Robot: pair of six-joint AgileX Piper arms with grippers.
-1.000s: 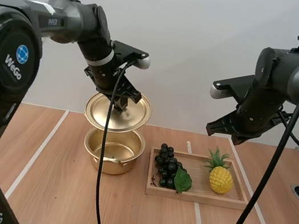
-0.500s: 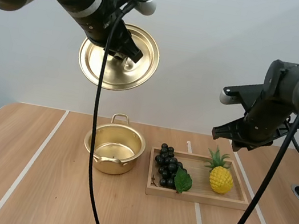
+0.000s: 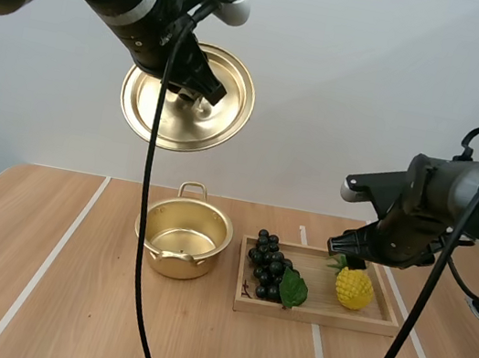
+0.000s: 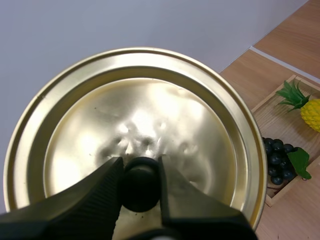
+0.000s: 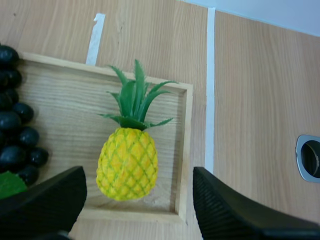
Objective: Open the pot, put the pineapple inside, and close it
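The pineapple [image 5: 127, 167] lies in the right end of the wooden tray [image 5: 184, 150], its green crown [image 5: 135, 100] pointing at the tray's far rim and its yellow body close to the right-hand rim; it looks like a moulded toy, so I judge it light and stiff, with a bumpy skin that should give the pads some purchase; the crown leaves are thin and would likely bend or slip, so the hold belongs across the widest part of the body, 1 finger on each side; the gap between body and right rim is narrow, and that finger will need care going in. The right gripper [image 5: 137, 172] hovers above it with its 2 fingers spread wide, straddling the fruit and apparently not touching it. At the tray's other end sits a bunch of grapes [image 3: 268, 266], apart from the pineapple and out of the way. Just beside the tray's left end the gold pot [image 3: 182, 239] stands open on the wooden table [image 3: 73, 280], looking wide enough for the fruit; its lid [image 4: 150, 125] is held high above it, steeply tilted, by the left gripper [image 4: 141, 170], whose jaws pinch the black knob [image 4: 140, 187]; the path from tray to pot looks unobstructed.
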